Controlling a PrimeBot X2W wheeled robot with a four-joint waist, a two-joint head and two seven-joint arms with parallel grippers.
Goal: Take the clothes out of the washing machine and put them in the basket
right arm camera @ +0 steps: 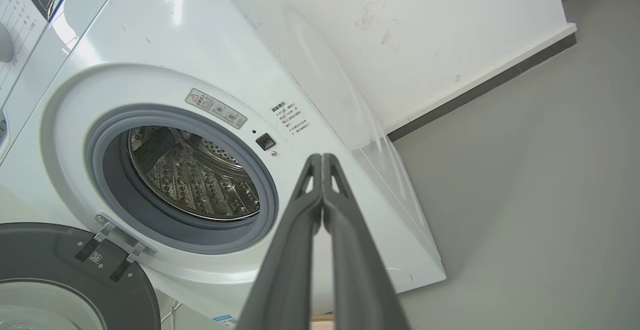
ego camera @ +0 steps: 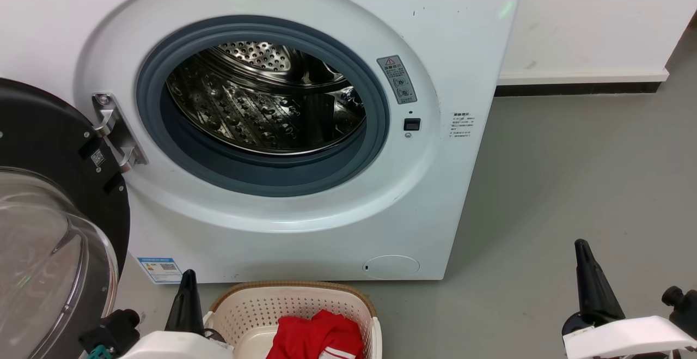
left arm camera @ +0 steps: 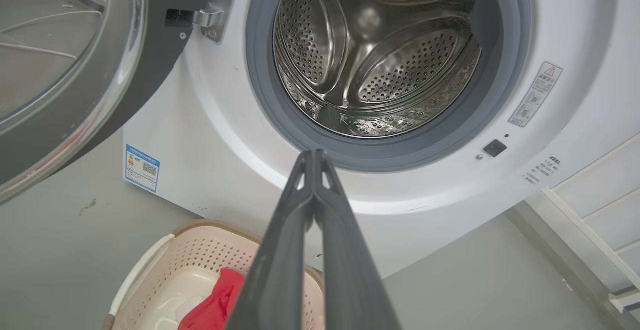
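The white washing machine [ego camera: 305, 223] stands in front of me with its door [ego camera: 49, 223] swung open to the left. Its steel drum [ego camera: 261, 97] shows bare perforated metal. On the floor below the porthole sits the cream basket [ego camera: 239, 307] with red clothes [ego camera: 318, 337] lying in it. My left gripper [ego camera: 188, 278] is shut with nothing in it, just left of the basket rim. My right gripper [ego camera: 581, 247] is shut too, over bare floor at the lower right. In the left wrist view the basket [left arm camera: 165, 265] and red clothes [left arm camera: 220, 300] lie below the closed left gripper [left arm camera: 314, 153].
Grey floor [ego camera: 572, 184] stretches to the right of the machine, up to a white wall with a dark baseboard [ego camera: 577, 87]. The open door's clear dome [ego camera: 38, 250] juts out at the lower left, close to my left arm.
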